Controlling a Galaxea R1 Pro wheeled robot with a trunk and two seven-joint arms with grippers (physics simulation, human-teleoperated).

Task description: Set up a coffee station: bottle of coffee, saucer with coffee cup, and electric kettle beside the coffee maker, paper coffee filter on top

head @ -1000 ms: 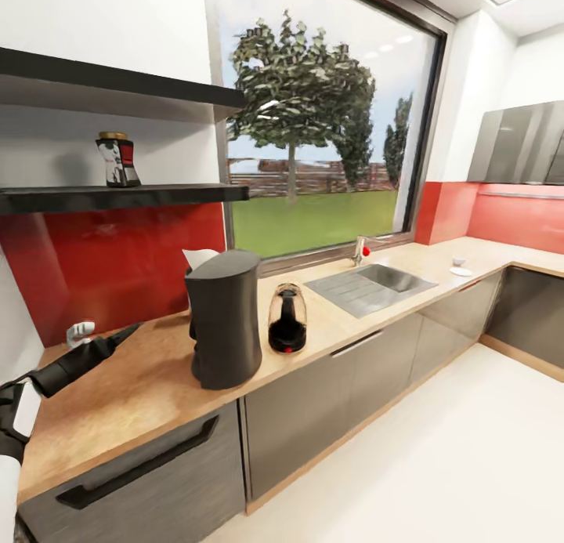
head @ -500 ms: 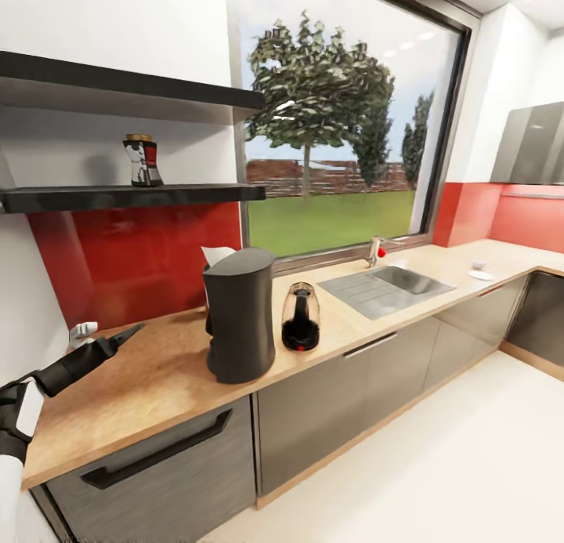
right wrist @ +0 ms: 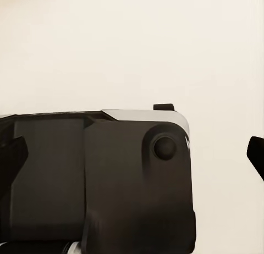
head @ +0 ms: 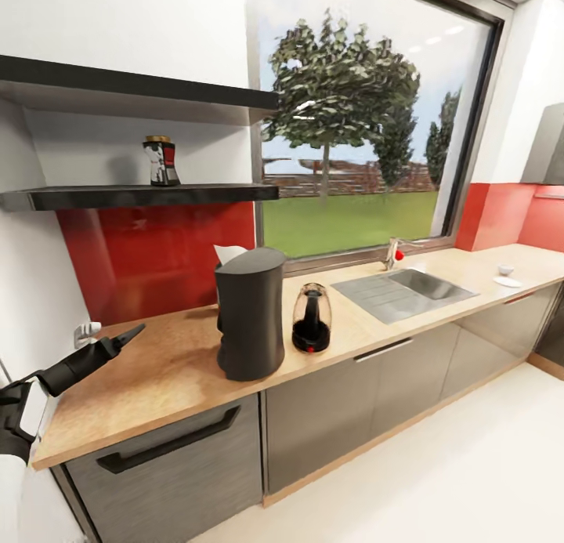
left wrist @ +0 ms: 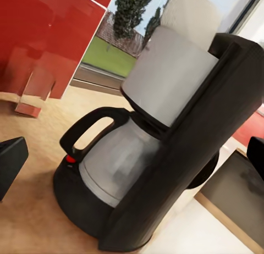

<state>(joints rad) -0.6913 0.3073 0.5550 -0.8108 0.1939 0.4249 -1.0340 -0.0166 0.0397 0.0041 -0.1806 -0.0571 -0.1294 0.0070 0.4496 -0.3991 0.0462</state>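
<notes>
The dark-grey coffee maker (head: 251,312) stands on the wooden countertop (head: 164,371), and the left wrist view shows its carafe side (left wrist: 165,155). A white paper coffee filter (head: 228,253) peeks out behind its top. The clear electric kettle (head: 312,318) stands just right of it. The bottle of coffee (head: 161,161) sits on the lower black kitchen shelf (head: 196,193). Far right on the counter lie the saucer (head: 507,281) and the coffee cup (head: 505,269). My left gripper (head: 124,336) (left wrist: 132,155) hovers open and empty over the counter's left end. My right gripper (right wrist: 135,155) is open and empty.
A steel sink (head: 403,288) with a tap is set into the counter under the large window. An upper black shelf (head: 133,88) hangs above the lower one. A white part of my arm sits by the left gripper. Pale floor (head: 439,472) spreads before the grey cabinets.
The whole head view has shifted, so counter, shelves and appliances sit further right in the picture: the camera moved. My left arm keeps the same pose.
</notes>
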